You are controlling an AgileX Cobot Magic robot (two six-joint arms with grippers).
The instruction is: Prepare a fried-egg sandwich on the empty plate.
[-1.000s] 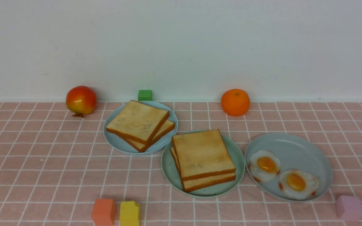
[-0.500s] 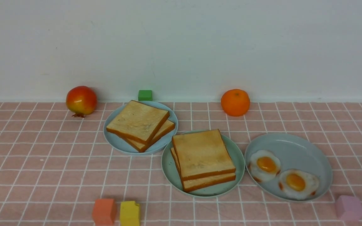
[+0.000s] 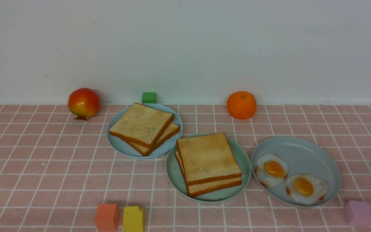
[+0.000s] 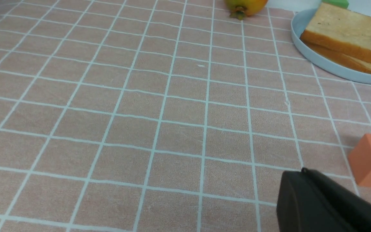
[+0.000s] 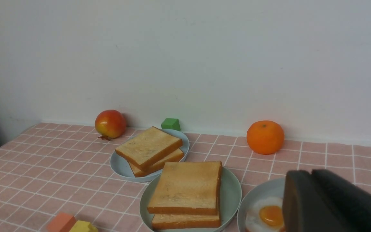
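Note:
Two golden toast slices (image 3: 208,158) lie stacked on the mint-green plate (image 3: 172,170) at the centre of the front view; what lies between them is hidden. Neither gripper shows in the front view. My left gripper (image 4: 302,170) is shut and empty, low over bare cloth beside an orange cube (image 4: 370,161). In the right wrist view my right gripper (image 5: 311,172) has its fingers together with nothing in them. It partly hides the oval plate (image 5: 262,193) and one fried egg (image 5: 267,216) there, with the toast stack (image 5: 187,187) off to one side.
The blue-grey oval plate (image 3: 301,151) holds two fried eggs (image 3: 271,169). A paler round plate (image 3: 121,148) carries two more toast slices (image 3: 140,124). A red fruit (image 3: 83,103), green cube (image 3: 148,97) and orange (image 3: 241,105) sit by the wall. Orange (image 3: 107,217), yellow (image 3: 132,219) and pink (image 3: 357,213) cubes line the front.
A dark part of my left arm at the front view's left edge one second ago has gone out of that view. Nothing on the table has moved.

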